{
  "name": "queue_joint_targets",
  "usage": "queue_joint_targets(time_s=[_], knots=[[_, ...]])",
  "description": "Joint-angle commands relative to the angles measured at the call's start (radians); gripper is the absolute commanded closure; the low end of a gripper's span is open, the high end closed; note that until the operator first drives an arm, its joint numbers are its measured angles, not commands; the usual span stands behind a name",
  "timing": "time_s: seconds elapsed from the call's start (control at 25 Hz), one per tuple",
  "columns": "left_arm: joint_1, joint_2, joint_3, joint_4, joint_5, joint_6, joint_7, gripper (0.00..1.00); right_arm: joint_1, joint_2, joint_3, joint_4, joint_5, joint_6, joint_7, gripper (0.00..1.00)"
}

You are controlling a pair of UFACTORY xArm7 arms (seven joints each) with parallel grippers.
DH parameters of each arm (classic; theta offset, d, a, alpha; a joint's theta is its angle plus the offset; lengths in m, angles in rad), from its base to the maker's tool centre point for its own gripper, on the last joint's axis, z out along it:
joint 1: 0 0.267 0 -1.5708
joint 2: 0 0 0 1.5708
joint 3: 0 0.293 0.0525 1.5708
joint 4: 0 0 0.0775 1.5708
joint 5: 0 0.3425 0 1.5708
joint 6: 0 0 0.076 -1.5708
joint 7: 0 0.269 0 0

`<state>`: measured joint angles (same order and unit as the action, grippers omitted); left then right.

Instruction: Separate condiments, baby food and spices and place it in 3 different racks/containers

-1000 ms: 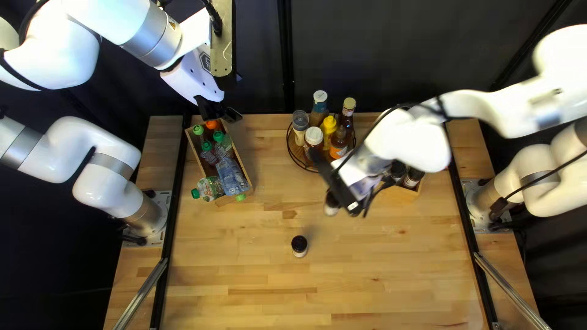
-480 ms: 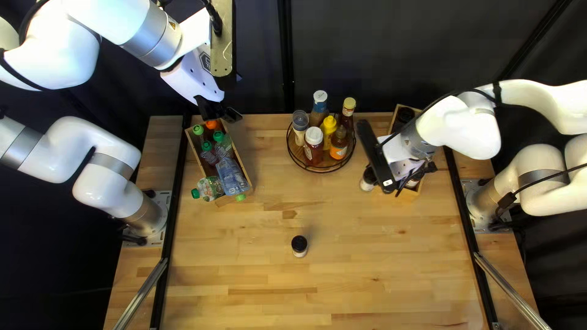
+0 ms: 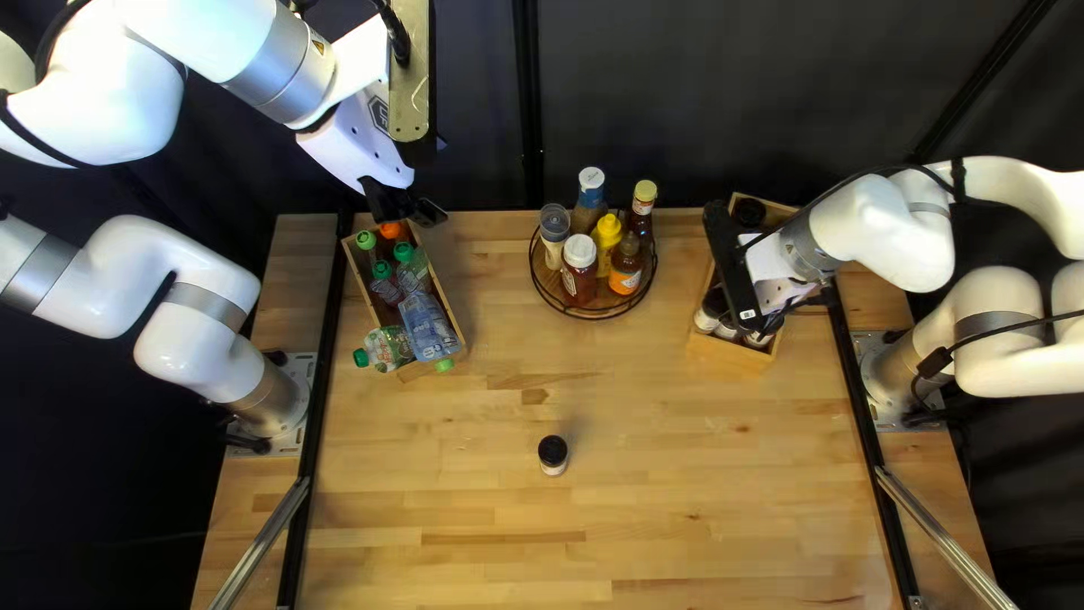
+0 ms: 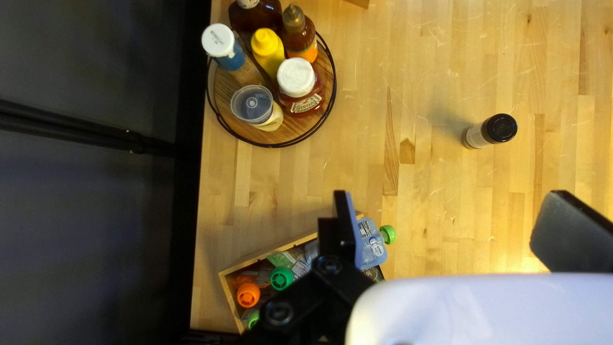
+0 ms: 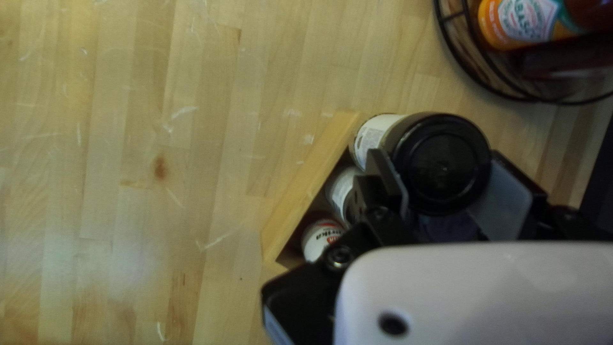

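In the top left view, my right gripper is over the right wooden box, its fingertips hidden. In the right wrist view, my right gripper is shut on a black-lidded spice jar at the box's corner, beside other spice jars. A lone spice jar stands mid-table. Condiment bottles stand in the round rack. Baby food pouches fill the left wooden box. Above that box hangs my left gripper; in the left wrist view, my left gripper is open and holds nothing.
Bare wood surrounds the lone jar. Black rails run along both sides of the table, and a dark curtain hangs behind its far edge. The round rack stands between the two boxes.
My right arm has carried the spice jar rightward from the open table to the right box. The left arm and the lone jar have not moved.
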<state>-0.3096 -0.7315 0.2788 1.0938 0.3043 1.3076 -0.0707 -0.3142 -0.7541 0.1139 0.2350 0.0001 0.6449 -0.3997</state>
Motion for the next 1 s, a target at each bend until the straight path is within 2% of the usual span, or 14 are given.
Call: queue_joint_targets(time_s=[0.04, 0.72, 0.76, 0.8, 0.84, 0.88, 0.92, 1.0], knots=[[0.000, 0.000, 0.000, 0.000, 0.000, 0.000, 0.000, 0.00, -0.018, 0.011, 0.047, 0.011, -0.017, 0.015, 0.051, 1.00], [0.000, 0.000, 0.000, 0.000, 0.000, 0.000, 0.000, 0.00, -0.022, 0.097, 0.068, 0.007, -0.013, -0.052, 0.078, 0.98], [0.000, 0.000, 0.000, 0.000, 0.000, 0.000, 0.000, 0.00, -0.023, 0.103, 0.065, 0.003, -0.012, -0.059, 0.076, 0.93], [0.000, 0.000, 0.000, 0.000, 0.000, 0.000, 0.000, 0.00, -0.023, 0.107, 0.062, 0.002, -0.010, -0.063, 0.074, 0.70], [0.000, 0.000, 0.000, 0.000, 0.000, 0.000, 0.000, 0.00, -0.022, 0.109, 0.061, 0.003, -0.009, -0.064, 0.074, 0.16], [0.000, 0.000, 0.000, 0.000, 0.000, 0.000, 0.000, 0.00, -0.020, 0.110, 0.059, 0.006, -0.006, -0.062, 0.072, 0.04], [0.000, 0.000, 0.000, 0.000, 0.000, 0.000, 0.000, 0.00, -0.016, 0.106, 0.055, 0.009, -0.002, -0.055, 0.069, 0.00], [0.000, 0.000, 0.000, 0.000, 0.000, 0.000, 0.000, 0.00, -0.008, 0.091, 0.053, 0.020, 0.004, -0.032, 0.066, 0.00]])
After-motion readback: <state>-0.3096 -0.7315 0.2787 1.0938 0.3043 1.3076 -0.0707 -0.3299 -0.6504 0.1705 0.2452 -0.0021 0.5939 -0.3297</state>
